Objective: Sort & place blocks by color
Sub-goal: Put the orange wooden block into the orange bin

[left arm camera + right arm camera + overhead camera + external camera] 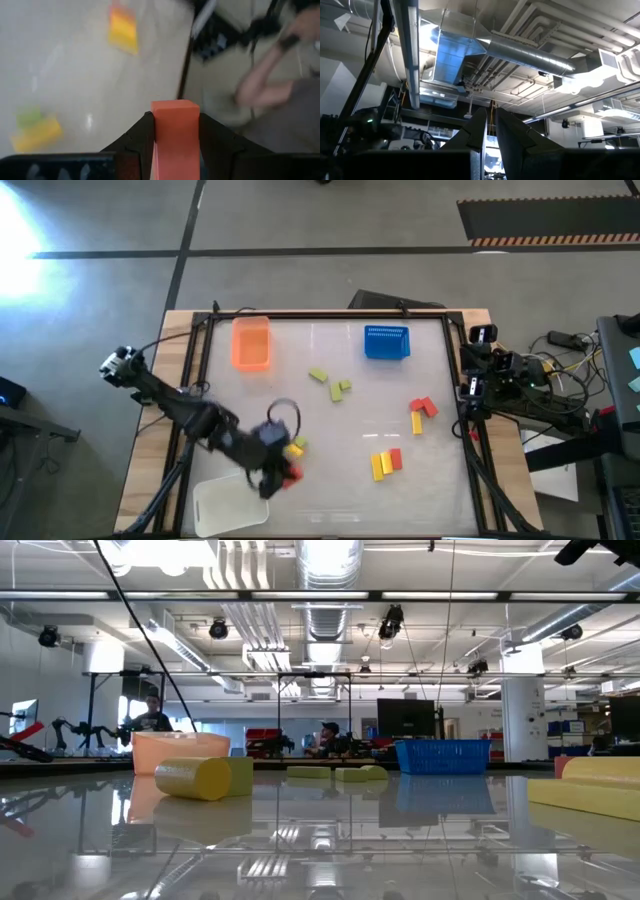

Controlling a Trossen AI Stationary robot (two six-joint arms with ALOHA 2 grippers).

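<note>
High view: the desk (330,430) has a pale glossy top inside a dark frame, on a grey concrete floor crossed by dark tape lines. An orange tray (251,343) sits upper left, a blue tray (386,342) upper centre, a white tray (230,505) at the lower left edge. Green blocks (331,383) lie centre, red and yellow blocks (423,412) centre right, more yellow and red ones (386,463) lower right of centre. The left end effector (285,472) hangs lower left of centre, just right of the white tray, clamped on a red block (292,472), with a yellow block (296,446) close above it in the frame. The right arm (490,375) waits folded at the right edge.

Low view: the shiny desk top mirrors ceiling lights; a yellow-green block (193,779) lies left, with ducts, monitors and people in the room behind.

Left wrist view: the end effector's fingers (136,142) grip the red block (175,132) on both sides, above the desk; a person's arm (260,80) shows upper right.

Right wrist view: the right end effector (491,131), fingers together and holding nothing, points at ceiling ducts.
</note>
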